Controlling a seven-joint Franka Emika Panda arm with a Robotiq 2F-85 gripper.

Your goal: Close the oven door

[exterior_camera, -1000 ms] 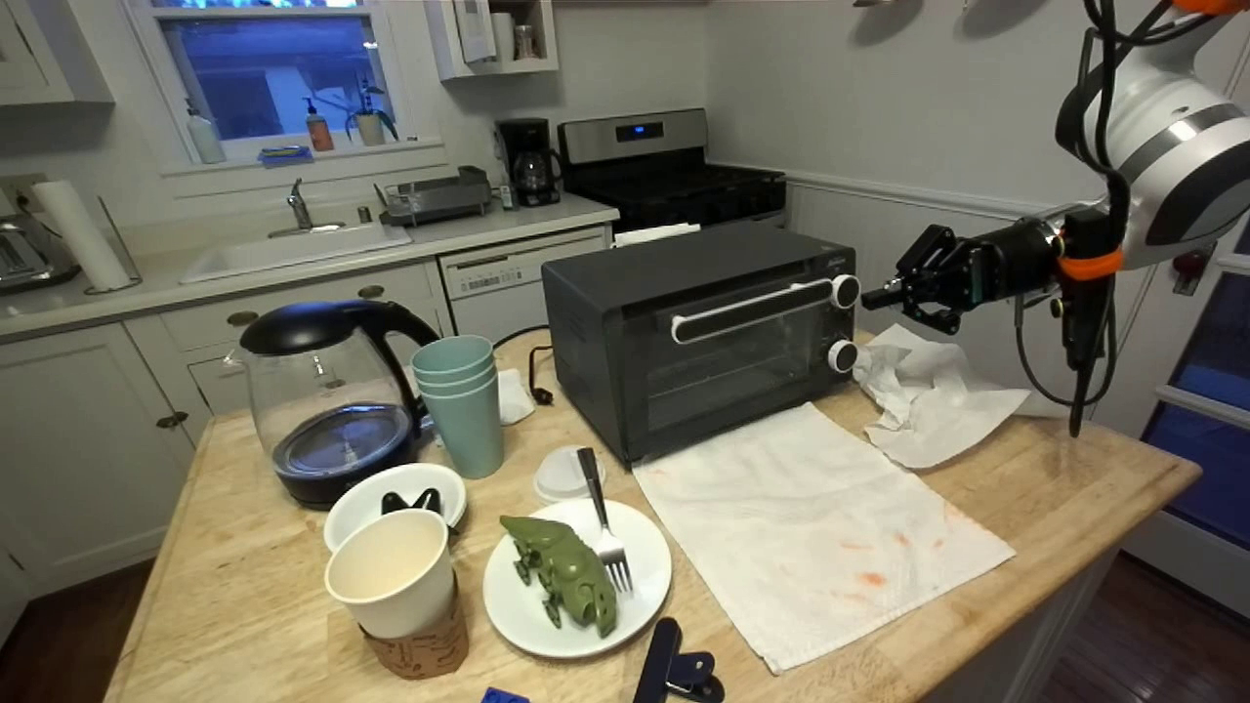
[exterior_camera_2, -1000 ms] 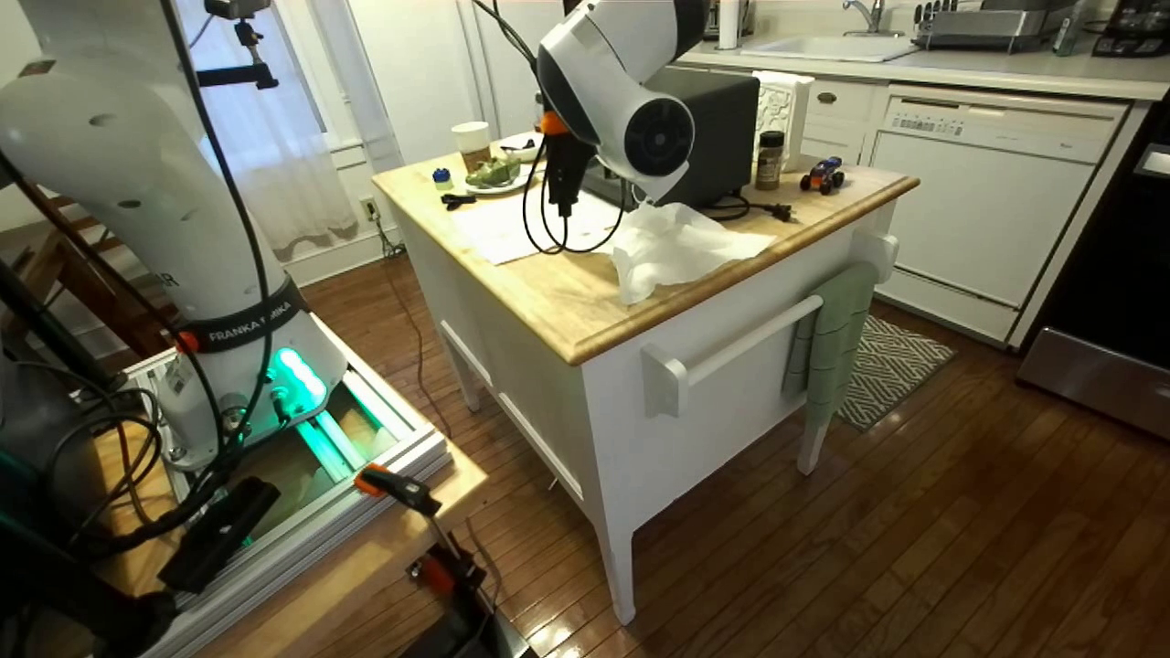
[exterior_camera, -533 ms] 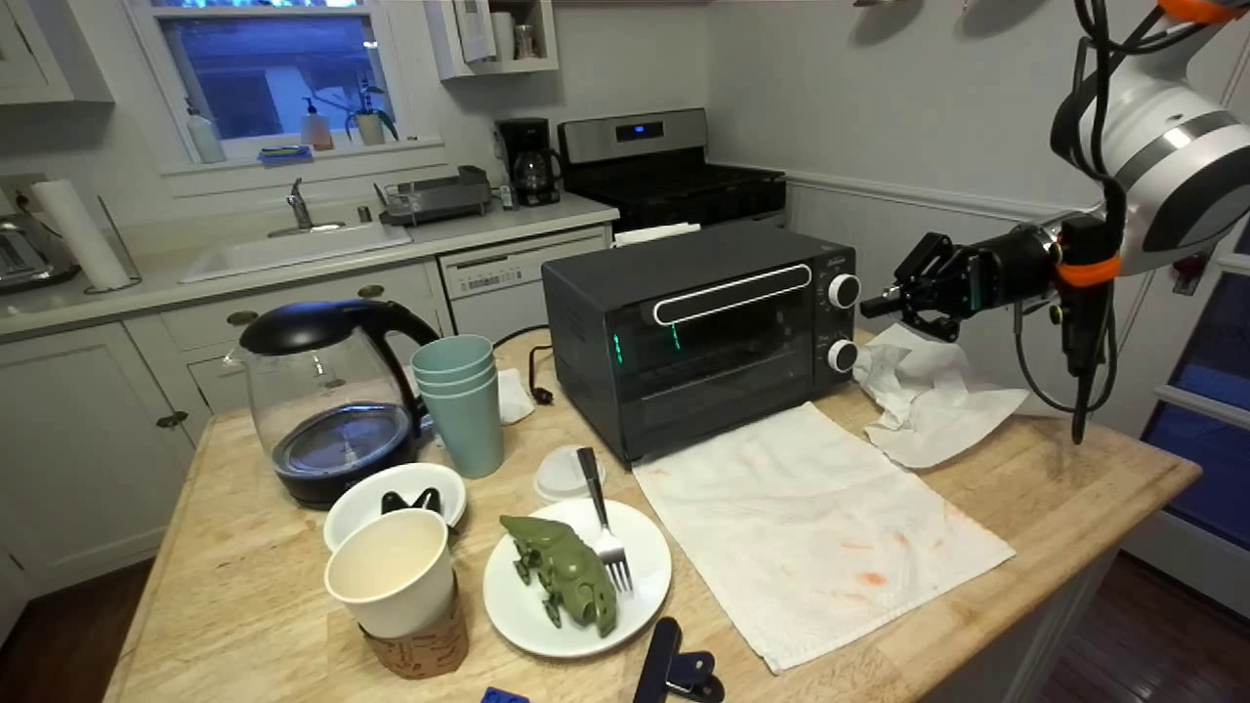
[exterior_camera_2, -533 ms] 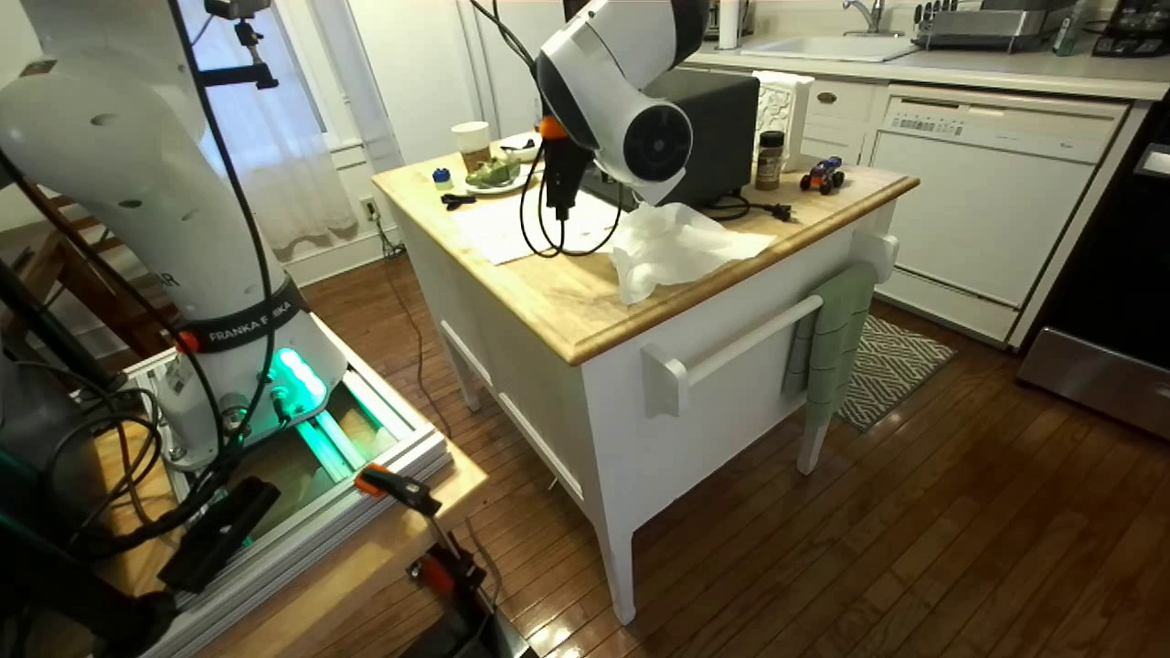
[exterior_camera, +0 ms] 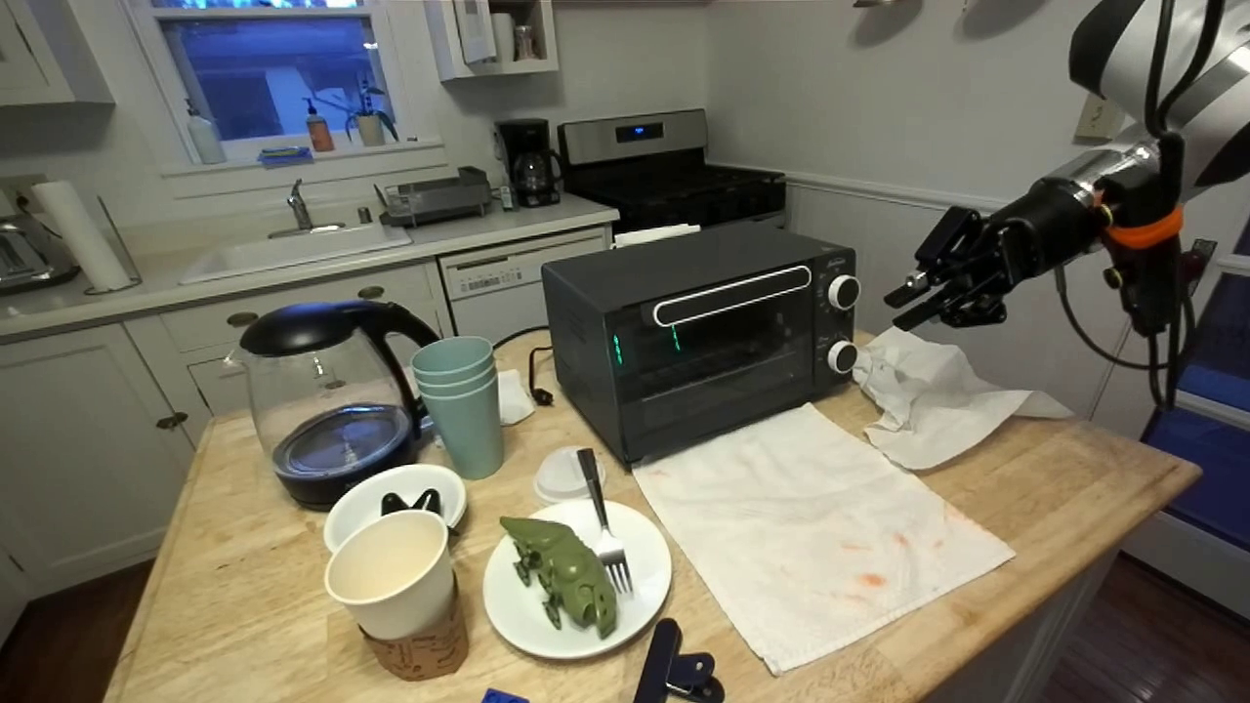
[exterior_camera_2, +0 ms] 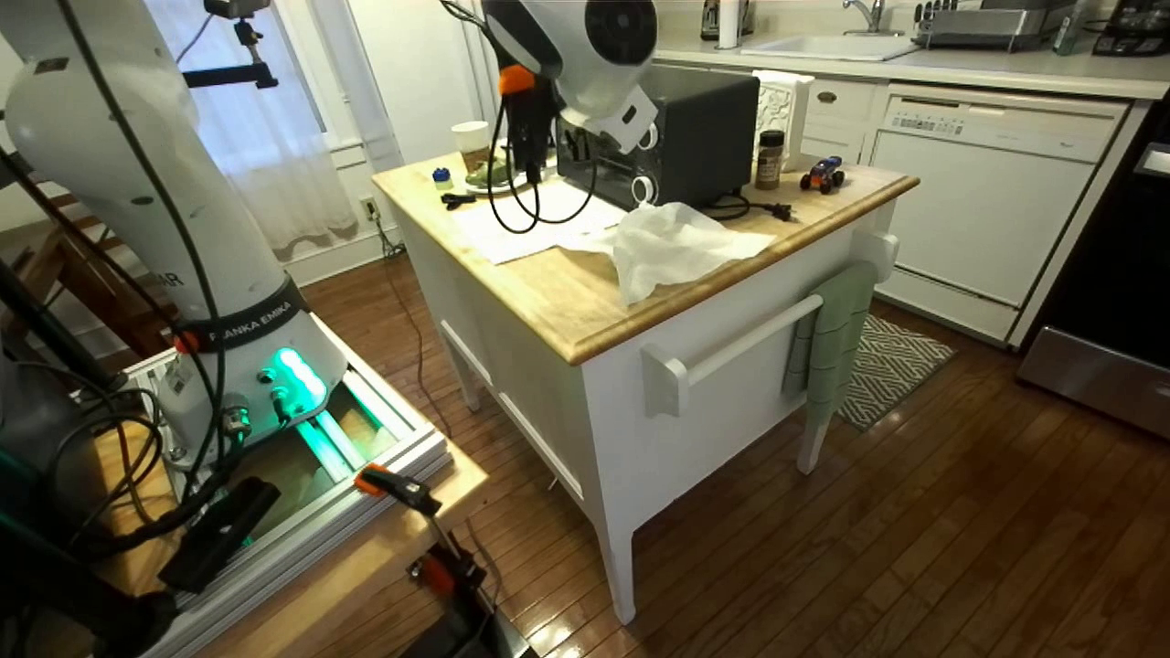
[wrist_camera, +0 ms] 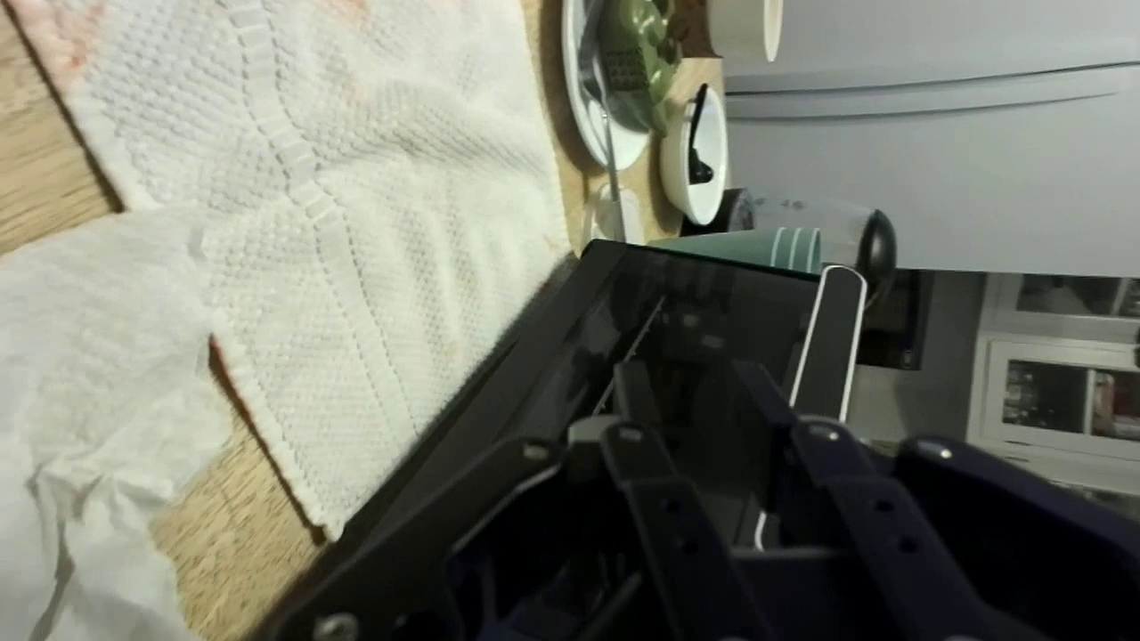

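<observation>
The black toaster oven (exterior_camera: 693,254) stands on the wooden table and also shows in an exterior view (exterior_camera_2: 708,137). Its glass oven door (exterior_camera: 728,361) is upright and looks flush with the front frame. Its white-edged bar handle (exterior_camera: 732,295) runs along the top. In the wrist view the door (wrist_camera: 704,320) and its handle (wrist_camera: 828,347) lie beyond the fingers. My gripper (exterior_camera: 896,309) is right of the control knobs, in the air, apart from the oven. Its fingertips (wrist_camera: 693,378) show a gap with nothing between them. In an exterior view the arm hides the gripper.
A white cloth (exterior_camera: 820,527) lies before the oven, with crumpled paper (exterior_camera: 928,400) at its right. A plate (exterior_camera: 498,605) with a green toy and fork, stacked cups (exterior_camera: 464,420), a paper cup (exterior_camera: 395,586) and a glass kettle (exterior_camera: 332,410) stand at the left.
A second ago the door leaned slightly outward with its handle lower; half a second ago it was flush, and it stays so. My gripper has since moved right, away from the oven, and turned.
</observation>
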